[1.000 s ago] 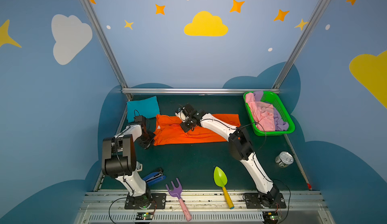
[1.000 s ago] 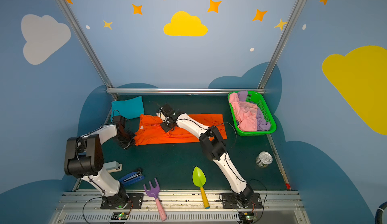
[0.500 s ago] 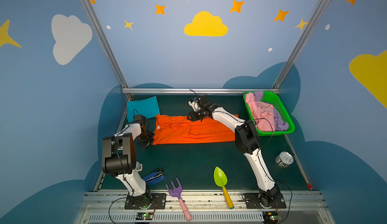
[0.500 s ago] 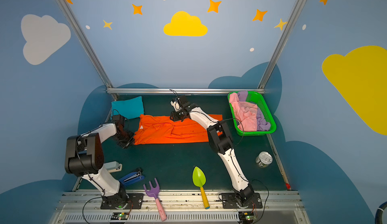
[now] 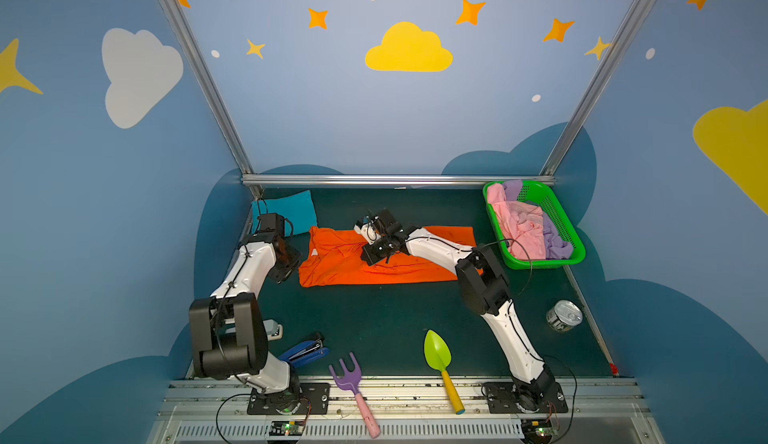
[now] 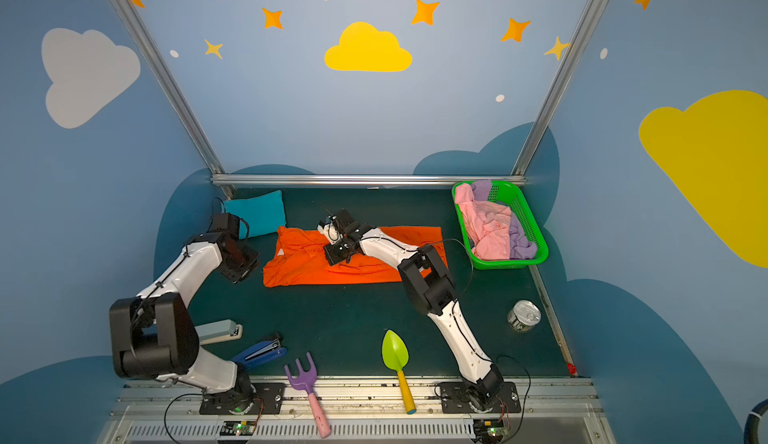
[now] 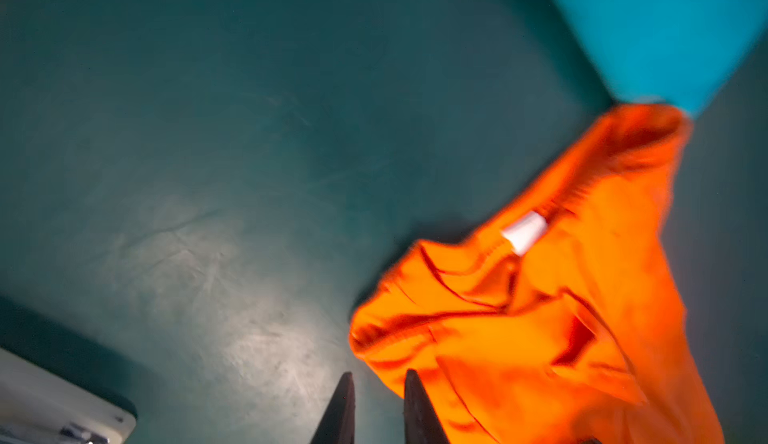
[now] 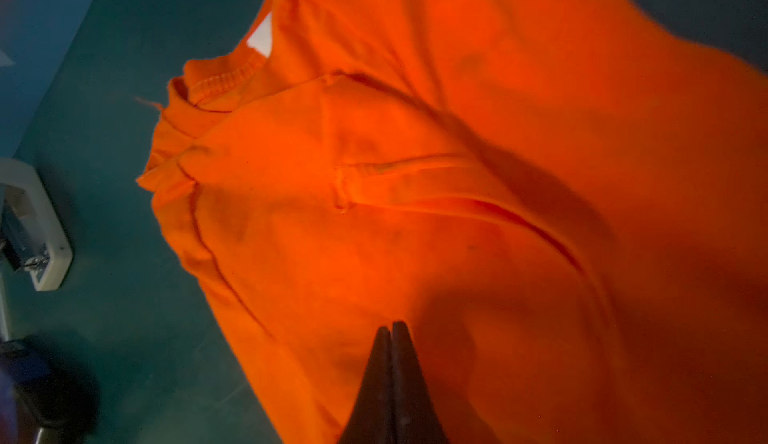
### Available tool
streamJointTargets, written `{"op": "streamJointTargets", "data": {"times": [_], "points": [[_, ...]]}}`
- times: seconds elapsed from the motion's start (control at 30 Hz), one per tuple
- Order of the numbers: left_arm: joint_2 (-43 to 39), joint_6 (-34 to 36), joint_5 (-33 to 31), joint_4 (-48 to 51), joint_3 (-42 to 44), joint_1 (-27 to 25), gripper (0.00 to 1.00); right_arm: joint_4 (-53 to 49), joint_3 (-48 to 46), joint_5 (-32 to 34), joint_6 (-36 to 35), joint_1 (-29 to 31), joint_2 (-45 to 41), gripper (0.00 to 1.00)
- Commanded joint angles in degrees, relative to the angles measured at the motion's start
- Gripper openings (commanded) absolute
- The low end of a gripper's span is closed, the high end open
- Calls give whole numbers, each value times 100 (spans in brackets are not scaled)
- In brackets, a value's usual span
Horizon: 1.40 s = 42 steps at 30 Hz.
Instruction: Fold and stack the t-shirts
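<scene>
Orange t-shirt (image 8: 478, 139) under closed right gripper (image 8: 392, 326), left gripper (image 7: 379, 376) beside its edge

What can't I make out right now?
Left fingers: only tips, cut by the left wrist view's edge; hidden under the arm in both top views.
Lilac cloth t-shirt: mostly under the pale pink t-shirt in the green plastic basket, both top views.
Right fingers, shut: blurred right wrist view hides contact with bright orange cloth t-shirt.

No text can be read anywhere.
The white neck label (image 7: 524, 232) on the orange t-shirt (image 7: 540, 338) looks blank and blurred; the tin can (image 5: 564, 315) carries dark print on its side, too small to read.
</scene>
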State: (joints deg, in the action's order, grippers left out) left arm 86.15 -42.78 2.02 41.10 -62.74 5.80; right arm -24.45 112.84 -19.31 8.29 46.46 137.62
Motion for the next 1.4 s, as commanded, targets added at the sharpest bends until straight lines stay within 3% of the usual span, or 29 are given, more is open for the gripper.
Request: {"op": "streamJointTargets", "data": {"times": [0.0, 0.17, 0.43, 0.6, 0.7, 0.77, 0.87, 1.0, 1.2, 1.37], "points": [[-44, -124, -184, 42, 167, -528, 24, -63, 343, -125, -41, -32, 271, 0], [420, -309, -36, -404, 246, -1034, 23, -161, 750, -119, 99, -31, 632, 0], [1314, -284, -25, -625, 35, -1196, 22, -350, 1689, -21, 390, -131, 1381, 1], [1665, -256, -70, -638, 43, -1196, 21, -121, 2250, -148, 733, -238, 1661, 16], [1686, -222, -70, -674, 97, -1201, 21, 221, 2637, -175, 1257, -377, 1894, 29], [1661, -189, -86, -639, 108, -1202, 21, 505, 3145, -534, 1922, -623, 2260, 30], [1600, -145, -121, -554, 137, -1196, 21, 383, 3828, -375, 2844, -963, 2644, 30], [1419, -119, -210, -425, 183, -1198, 20, 859, 3238, -775, 3365, -1325, 2250, 24], [1191, -74, -262, -210, -224, -1213, 21, 931, 851, -486, 2104, -1375, 270, 21], [1373, 76, -372, 76, -941, -1367, 22, 493, -924, 428, 1044, -1411, -1227, 21]]}}
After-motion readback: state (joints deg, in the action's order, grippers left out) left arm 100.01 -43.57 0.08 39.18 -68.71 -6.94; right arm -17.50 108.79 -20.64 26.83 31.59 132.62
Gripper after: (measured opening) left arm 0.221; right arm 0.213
